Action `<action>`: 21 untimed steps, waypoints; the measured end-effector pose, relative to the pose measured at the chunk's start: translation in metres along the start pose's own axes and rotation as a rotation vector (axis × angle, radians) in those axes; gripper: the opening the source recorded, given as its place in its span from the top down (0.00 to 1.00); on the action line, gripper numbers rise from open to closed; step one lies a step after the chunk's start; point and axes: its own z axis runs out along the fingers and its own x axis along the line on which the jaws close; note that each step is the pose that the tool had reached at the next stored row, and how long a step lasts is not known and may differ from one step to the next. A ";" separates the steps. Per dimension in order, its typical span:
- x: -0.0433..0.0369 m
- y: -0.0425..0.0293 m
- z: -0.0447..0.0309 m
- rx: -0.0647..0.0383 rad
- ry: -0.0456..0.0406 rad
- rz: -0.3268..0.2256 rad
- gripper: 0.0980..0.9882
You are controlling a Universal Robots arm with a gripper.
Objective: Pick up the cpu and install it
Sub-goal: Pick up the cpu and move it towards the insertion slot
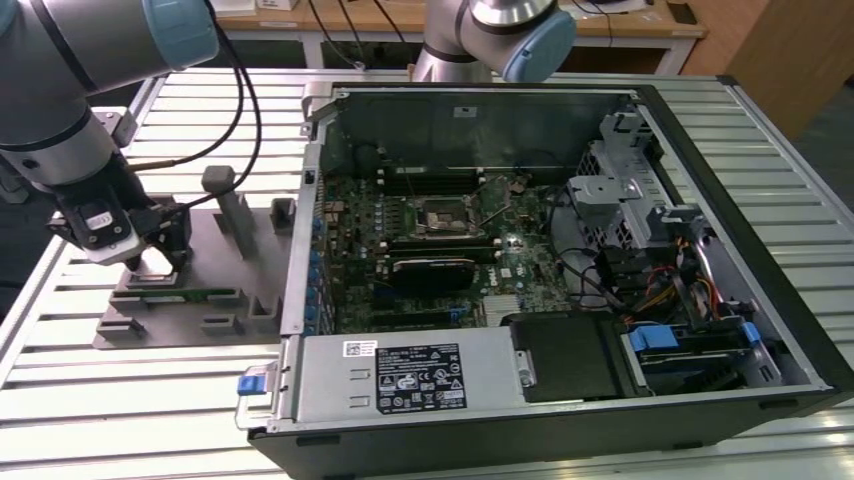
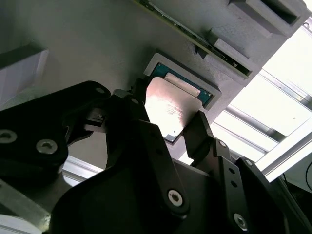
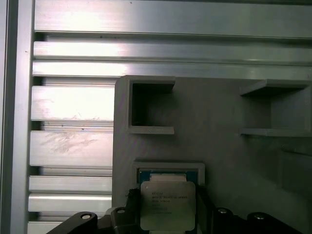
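Fingers [image 2: 200, 136] clamped on the cpu [image 2: 168, 109], one each side, over the grey holder [image 2: 97, 48].

Open computer case [image 1: 467, 125] lies on the slatted table [image 1: 120, 400]; grey fixture block [image 1: 214, 290] sits beside it, toward the exterior view's left edge.

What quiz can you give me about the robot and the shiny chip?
1. True or false: the cpu already sits in the motherboard's socket.
2. Pick one: the gripper hangs over A) the grey holder, B) a keyboard, C) a screen.
3. What colour is the motherboard inside the open computer case?

Key: 1 false, it lies in the grey holder's recess. 2 A. 3 green.
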 end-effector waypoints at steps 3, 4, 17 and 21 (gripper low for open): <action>0.0000 0.0000 0.0000 0.000 -0.0001 0.000 0.50; 0.0000 0.0001 -0.0005 0.000 -0.0003 0.000 0.50; -0.0004 0.0007 -0.0231 0.000 -0.0002 0.000 0.50; -0.0005 0.0010 -0.0323 0.000 -0.0006 0.000 0.50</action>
